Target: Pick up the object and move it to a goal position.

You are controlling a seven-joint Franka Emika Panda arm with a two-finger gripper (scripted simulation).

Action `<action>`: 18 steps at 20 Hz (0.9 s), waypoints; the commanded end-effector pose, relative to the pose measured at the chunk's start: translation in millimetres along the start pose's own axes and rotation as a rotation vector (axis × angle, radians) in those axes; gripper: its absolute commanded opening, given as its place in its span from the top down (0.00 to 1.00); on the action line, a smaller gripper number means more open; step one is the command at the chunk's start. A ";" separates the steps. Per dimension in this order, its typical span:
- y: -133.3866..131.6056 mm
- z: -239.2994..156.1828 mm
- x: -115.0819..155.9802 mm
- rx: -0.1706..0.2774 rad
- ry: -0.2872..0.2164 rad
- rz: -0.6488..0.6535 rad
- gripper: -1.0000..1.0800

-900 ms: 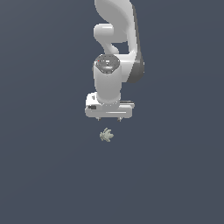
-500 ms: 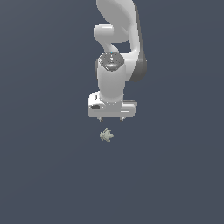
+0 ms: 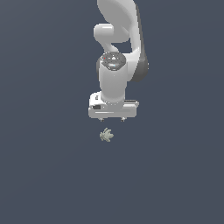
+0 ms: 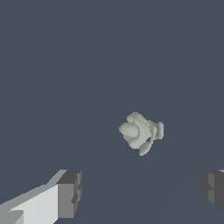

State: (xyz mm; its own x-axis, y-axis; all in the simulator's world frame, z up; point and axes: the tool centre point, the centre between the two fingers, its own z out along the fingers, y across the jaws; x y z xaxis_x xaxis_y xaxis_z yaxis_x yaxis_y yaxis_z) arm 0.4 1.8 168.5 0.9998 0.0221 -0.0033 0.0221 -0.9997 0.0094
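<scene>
**Below the pincer: one small lumpy object, not yet gripped**

Item 1 — object (image 3: 106, 135). Pale grey-green, knobbly, with several stubby lobes. It lies alone on the dark grey surface (image 3: 48, 175), at about 6 o'clock from the arm's white hand in the exterior view, near it but clearly apart. In the wrist view the same object (image 4: 139, 133) sits beyond the line between the two fingertips, not between them.

Item 2 — pincer (image 3: 112, 118). Jaws spread wide and holding nothing. The wrist view shows both dark pads (image 4: 71, 192) far apart at the frame's edges, with bare surface between. Only short finger stubs show under the hand in the exterior view.

Item 3 — goal position. No marker visible in either view.

Risks, as judged from this layout:
- Object is off-centre to the jaws; a straight descent from here would likely close on nothing, or a finger would nudge it away.
- Irregular lobes give poor flat contact; a pinch on one lobe could let it twist or pop out.
- Very small piece; a shallow descent may close above it.
</scene>
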 end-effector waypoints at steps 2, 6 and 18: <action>1.6 4.0 1.0 0.002 0.000 0.038 0.04; 4.6 11.1 2.9 0.006 -0.001 0.108 0.04; 20.6 46.0 10.8 0.014 -0.003 0.449 0.04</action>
State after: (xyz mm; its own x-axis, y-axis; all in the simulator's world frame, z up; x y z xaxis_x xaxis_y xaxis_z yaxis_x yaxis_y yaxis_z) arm 10.5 -16.5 127.6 0.9295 -0.3689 -0.0053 -0.3689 -0.9295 -0.0027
